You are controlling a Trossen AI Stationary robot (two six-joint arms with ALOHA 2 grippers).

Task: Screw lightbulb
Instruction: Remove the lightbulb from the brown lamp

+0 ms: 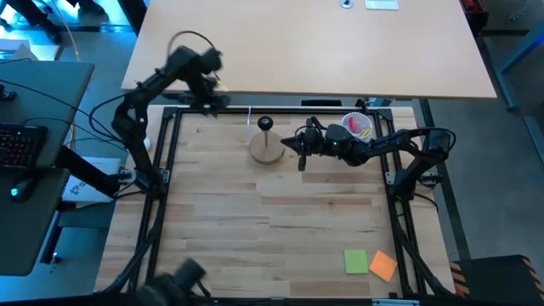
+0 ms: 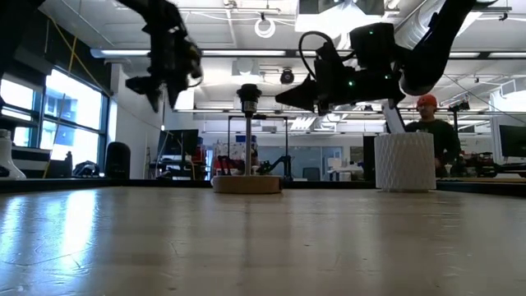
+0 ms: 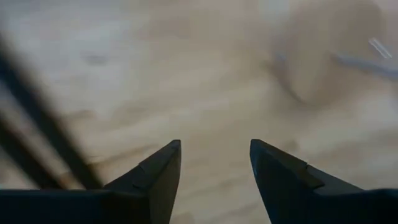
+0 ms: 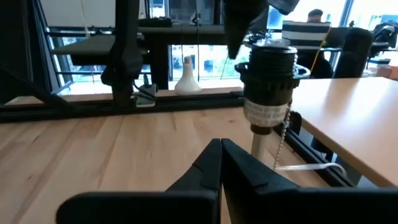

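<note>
Slipping is the first worry, because the lightbulb [image 4: 186, 77] is not held by anything: it sits at the left side of the desk [image 1: 280, 229], just beyond the dark rail [image 4: 124, 102] and to the left of the wooden stand [image 1: 266, 153], seemingly globe down with its narrow screw end up. The left fingers [image 3: 155, 177] hang open above bare wood near that far-left corner, with nothing between them. When they come in on the smooth round globe, a grip placed off centre could squirt it sideways and send it rolling along the rail or off the left edge. Squeezing too hard on thin glass is the opposite danger. If the screw end really does point up, the lightbulb must be turned over before it can meet the socket [image 4: 268, 62], which opens upward, and a regrip in the air is a likely place to drop it. The right fingers [image 4: 219, 155] are pressed shut on nothing and sit just beside the socket post on its right side, so the two arms could crowd each other there. That arm also does not hold the stand, which may spin or slide under the twisting. A lightbulb lowered at a tilt would cross its thread and jam. The thin chain [image 4: 281, 140] hanging from the socket could snag a finger, and the white cup [image 1: 357, 126] behind the right arm could be knocked.
</note>
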